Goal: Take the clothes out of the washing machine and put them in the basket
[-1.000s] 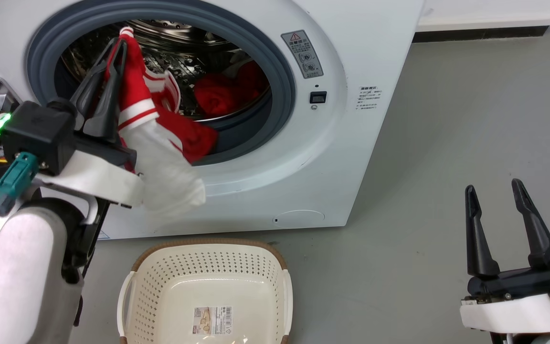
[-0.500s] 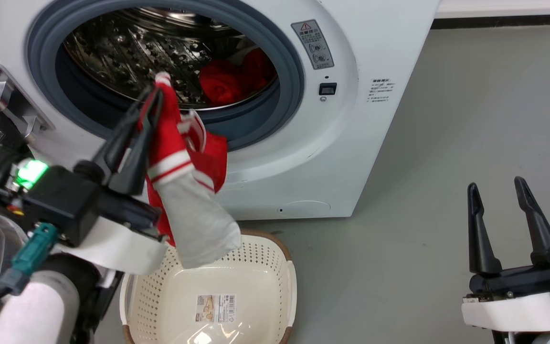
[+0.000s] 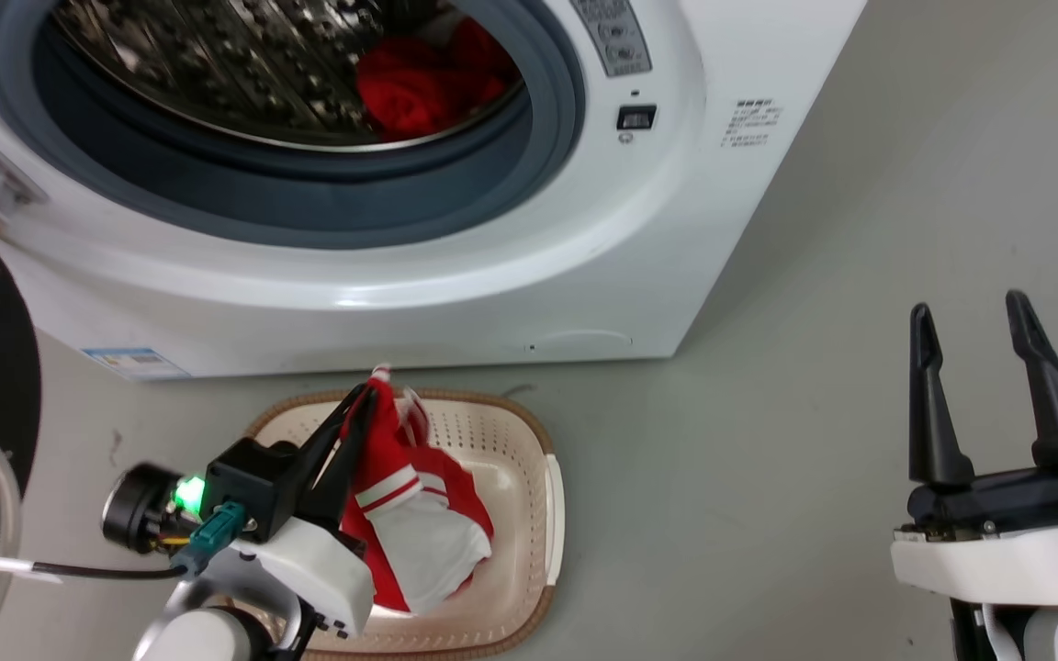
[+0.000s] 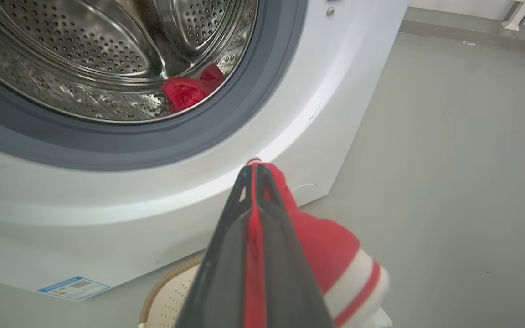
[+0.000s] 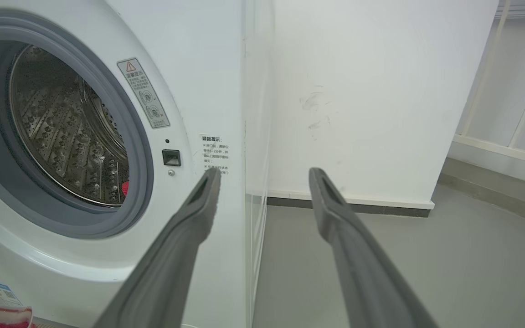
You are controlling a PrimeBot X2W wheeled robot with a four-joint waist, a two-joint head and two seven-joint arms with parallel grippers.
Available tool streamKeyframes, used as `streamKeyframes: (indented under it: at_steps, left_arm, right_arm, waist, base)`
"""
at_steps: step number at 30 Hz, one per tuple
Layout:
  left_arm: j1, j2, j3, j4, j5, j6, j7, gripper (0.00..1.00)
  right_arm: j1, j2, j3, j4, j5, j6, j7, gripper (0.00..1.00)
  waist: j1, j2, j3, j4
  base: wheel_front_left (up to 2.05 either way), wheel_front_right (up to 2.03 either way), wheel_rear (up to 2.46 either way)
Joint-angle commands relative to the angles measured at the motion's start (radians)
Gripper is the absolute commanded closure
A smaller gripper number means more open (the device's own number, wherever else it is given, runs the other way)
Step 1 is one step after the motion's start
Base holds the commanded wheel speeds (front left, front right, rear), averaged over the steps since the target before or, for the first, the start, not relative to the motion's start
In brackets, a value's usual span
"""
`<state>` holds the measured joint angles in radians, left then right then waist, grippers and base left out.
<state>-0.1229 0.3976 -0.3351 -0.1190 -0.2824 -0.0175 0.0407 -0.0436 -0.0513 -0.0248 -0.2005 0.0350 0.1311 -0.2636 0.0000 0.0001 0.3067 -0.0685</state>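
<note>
1. Washer point(image 3: 455, 275) at 12 o'clock; red cloth point(image 3: 410, 87) lies in its drum.
2. Basket point(image 3: 529, 459) at 6 o'clock.
3. Striped garment point(image 3: 400, 477) hangs over basket, clamped in left end effector point(image 3: 368, 395).
4. Right end effector point(image 3: 967, 306), 4 o'clock, spread, empty.

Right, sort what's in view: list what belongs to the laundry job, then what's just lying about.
Job: washing machine; plain red garment in its drum; striped garment, clamped by the left gripper with jaws shut, over the basket.
Just there: right gripper, jaws open and empty; blue sticker; warning label; grey floor.
</note>
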Motion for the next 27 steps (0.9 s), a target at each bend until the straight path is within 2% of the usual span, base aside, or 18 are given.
streamKeyframes:
  at_steps: [1,8,16,22,27]
  left_arm:
    - [-0.01,-0.017,0.0,0.03,-0.008,-0.001,-0.016,1.0]
    - [-0.123,-0.077,-0.032,0.37,-0.022,-0.042,-0.103,1.0]
    - [-0.34,-0.143,-0.09,0.752,0.006,-0.079,-0.172,1.0]
    - [-0.514,-0.169,-0.137,1.005,0.035,-0.095,-0.181,1.0]
    - [-0.636,-0.17,-0.177,1.173,0.067,-0.103,-0.173,1.0]
  right_arm:
    - [-0.019,0.002,0.003,-0.006,0.0,-0.001,-0.002,0.0]
    - [-0.082,0.002,0.002,-0.019,0.001,-0.001,-0.002,0.0]
    - [-0.149,0.002,-0.005,-0.035,0.012,-0.001,-0.002,0.0]
    - [-0.196,0.002,-0.013,-0.049,0.027,-0.001,-0.002,0.0]
    - [-0.227,0.002,-0.019,-0.057,0.049,-0.001,-0.002,0.0]
  waist:
    - [0.0,-0.0001,0.037,-0.011]
    - [0.0,-0.0001,0.162,-0.036]
    - [0.0,-0.0001,0.316,-0.068]
    - [0.0,-0.0001,0.431,-0.086]
    - [0.0,-0.0001,0.511,-0.112]
  base:
    - [0.0,0.0,0.0]
    - [0.0,0.0,0.0]
    - [0.0,0.0,0.0]
    - [0.0,0.0,0.0]
    - [0.0,0.0,0.0]
